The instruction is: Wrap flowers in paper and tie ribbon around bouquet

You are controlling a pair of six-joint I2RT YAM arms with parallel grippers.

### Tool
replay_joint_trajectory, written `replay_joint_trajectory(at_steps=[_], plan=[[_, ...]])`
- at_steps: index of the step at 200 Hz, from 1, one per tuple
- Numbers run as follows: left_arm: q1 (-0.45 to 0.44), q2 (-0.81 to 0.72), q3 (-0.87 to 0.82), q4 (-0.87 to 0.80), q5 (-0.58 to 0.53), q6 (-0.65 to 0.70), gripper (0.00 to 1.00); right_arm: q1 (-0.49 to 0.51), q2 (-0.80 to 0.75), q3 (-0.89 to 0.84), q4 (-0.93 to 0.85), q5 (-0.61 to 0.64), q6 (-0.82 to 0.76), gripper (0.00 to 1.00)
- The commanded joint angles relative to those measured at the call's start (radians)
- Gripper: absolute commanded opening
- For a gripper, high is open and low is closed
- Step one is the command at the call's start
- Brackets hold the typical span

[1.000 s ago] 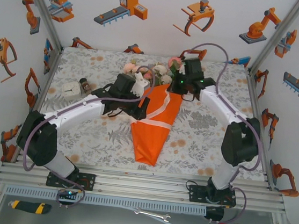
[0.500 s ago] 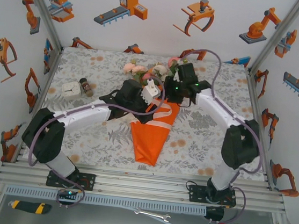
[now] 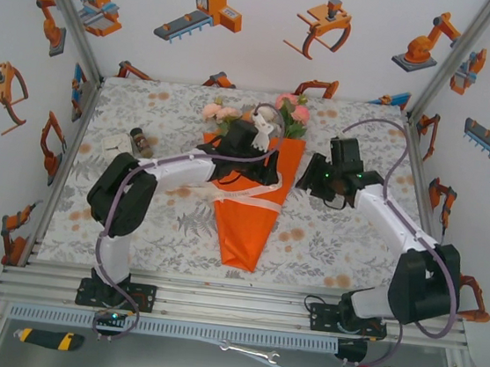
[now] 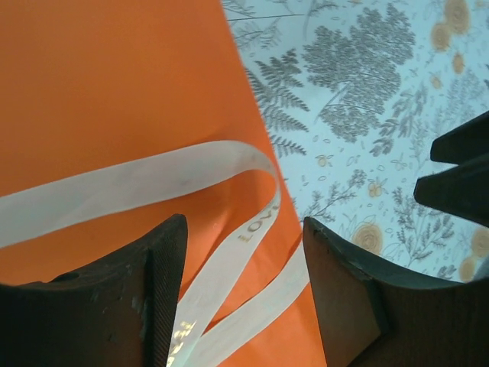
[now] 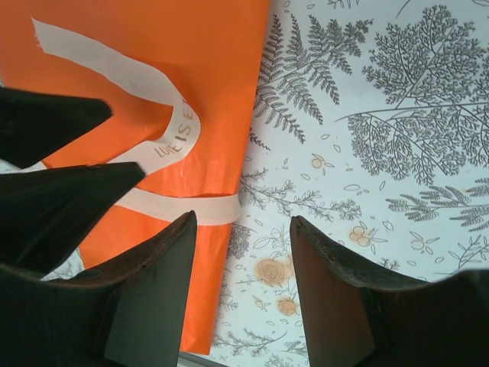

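Orange paper [image 3: 241, 236], thin and easily creased, lies as a cone on the worktop [image 3: 327, 237], tip nearest. The ribbon [image 3: 247, 203] across its waist looks soft, light and likely slippery, best pinched at its loose loop. The left jaws stand open over that loop. The right jaws are open and empty beside the cone. Farthest lie the fragile flowers [image 3: 293, 111].

Bare cloth [image 3: 314, 237] R of bouquet [image 3: 244, 232]

Paper [image 3: 253, 229] plain bright orange, ribbon [image 4: 137, 183] cream-white with gold lettering, flowers [image 3: 297, 112] pink and cream with green leaves, tablecloth [image 3: 336, 238] white with grey fern print and tan blooms, walls [image 3: 259, 57] white with orange robot stickers [image 3: 207, 11].
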Motion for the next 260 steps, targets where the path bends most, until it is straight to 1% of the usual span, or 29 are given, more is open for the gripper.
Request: replay_joint_trajectory(at_steps=[1, 11, 19, 34, 47, 48, 50, 70, 90, 101, 132, 145, 160, 198, 232, 260], plan=[[-0.016, 0.051, 0.04, 0.044, 0.149, 0.0, 0.59, -0.004, -0.053, -0.027, 0.047, 0.01, 0.029, 0.51], [-0.016, 0.072, 0.061, 0.032, 0.177, -0.001, 0.56, -0.005, -0.057, -0.04, 0.051, 0.005, 0.032, 0.51], [-0.017, 0.086, 0.085, -0.004, 0.177, 0.003, 0.5, -0.004, -0.058, -0.047, 0.053, -0.004, 0.031, 0.51], [-0.016, 0.096, 0.109, -0.055, 0.155, 0.019, 0.29, -0.003, -0.061, -0.057, 0.059, -0.026, 0.025, 0.5], [-0.016, 0.085, 0.11, -0.079, 0.137, 0.034, 0.04, -0.002, -0.064, -0.06, 0.066, -0.041, 0.006, 0.51], [-0.016, 0.083, 0.109, -0.081, 0.135, 0.035, 0.01, -0.002, -0.064, -0.06, 0.067, -0.043, 0.003, 0.5], [-0.016, 0.08, 0.108, -0.083, 0.133, 0.036, 0.0, -0.001, -0.065, -0.06, 0.07, -0.044, 0.0, 0.5], [-0.005, 0.021, 0.086, -0.102, 0.107, 0.033, 0.0, 0.011, -0.071, -0.07, 0.112, -0.065, -0.056, 0.5], [0.025, -0.068, 0.024, -0.101, 0.024, 0.014, 0.0, 0.039, -0.068, -0.072, 0.157, -0.088, -0.132, 0.5], [0.052, -0.116, -0.017, -0.096, -0.001, -0.007, 0.0, 0.069, -0.064, -0.077, 0.193, -0.106, -0.197, 0.5], [0.15, -0.206, -0.111, -0.097, 0.037, -0.05, 0.0, 0.188, -0.01, -0.067, 0.271, -0.125, -0.418, 0.5], [0.17, -0.23, -0.132, -0.12, 0.031, -0.04, 0.0, 0.234, 0.027, -0.053, 0.296, -0.129, -0.505, 0.5], [0.182, -0.252, -0.149, -0.14, 0.012, -0.026, 0.0, 0.269, 0.085, -0.029, 0.311, -0.171, -0.585, 0.5], [0.209, -0.286, -0.193, -0.151, -0.014, -0.048, 0.0, 0.315, 0.242, 0.049, 0.313, -0.199, -0.678, 0.51], [0.215, -0.304, -0.242, -0.134, -0.002, -0.052, 0.0, 0.323, 0.334, 0.113, 0.253, -0.174, -0.754, 0.51], [0.215, -0.304, -0.254, -0.125, -0.008, -0.059, 0.0, 0.347, 0.394, 0.14, 0.186, -0.234, -0.808, 0.49]])
